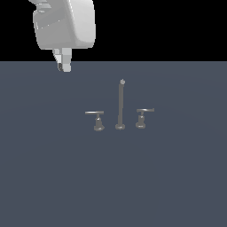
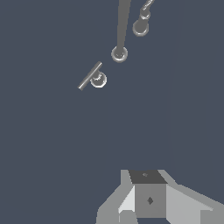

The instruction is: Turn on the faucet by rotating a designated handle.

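The faucet [image 1: 120,106] stands on the grey floor: a tall thin spout rod with a lever on each side. The handle [image 1: 96,119], a long flat bar on a flared base, is on the exterior view's left of the spout; it also shows in the wrist view [image 2: 92,76]. My gripper [image 1: 64,67] hangs high and well away from it, toward the exterior view's left. Its fingers sit pressed together with nothing between them, and in the wrist view the gripper [image 2: 148,194] shows as one closed block.
A second lever [image 1: 142,117] with a stepped cylindrical base and shorter bar stands on the exterior view's right of the spout. A flat dark grey floor [image 1: 113,177] surrounds the faucet.
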`<control>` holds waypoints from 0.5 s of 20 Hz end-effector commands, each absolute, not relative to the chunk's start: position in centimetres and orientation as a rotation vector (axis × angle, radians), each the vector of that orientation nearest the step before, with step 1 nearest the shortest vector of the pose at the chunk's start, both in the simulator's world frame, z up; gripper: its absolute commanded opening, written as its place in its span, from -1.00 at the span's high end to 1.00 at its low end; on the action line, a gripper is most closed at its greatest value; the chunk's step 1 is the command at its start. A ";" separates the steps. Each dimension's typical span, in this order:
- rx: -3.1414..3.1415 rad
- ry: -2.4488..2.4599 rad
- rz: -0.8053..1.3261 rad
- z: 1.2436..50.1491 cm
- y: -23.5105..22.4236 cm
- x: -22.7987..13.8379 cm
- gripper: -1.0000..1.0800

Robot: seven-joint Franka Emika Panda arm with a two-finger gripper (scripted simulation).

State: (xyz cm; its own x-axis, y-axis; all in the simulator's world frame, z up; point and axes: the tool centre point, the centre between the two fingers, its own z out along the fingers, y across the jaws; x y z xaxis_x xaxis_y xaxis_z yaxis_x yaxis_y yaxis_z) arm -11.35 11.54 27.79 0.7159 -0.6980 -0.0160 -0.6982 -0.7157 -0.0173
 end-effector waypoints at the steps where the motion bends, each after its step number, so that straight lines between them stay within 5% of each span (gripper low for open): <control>1: -2.860 1.244 0.012 26.5 11.9 -10.2 1.00; 10: -2.755 1.467 0.010 22.1 12.7 -6.1 1.00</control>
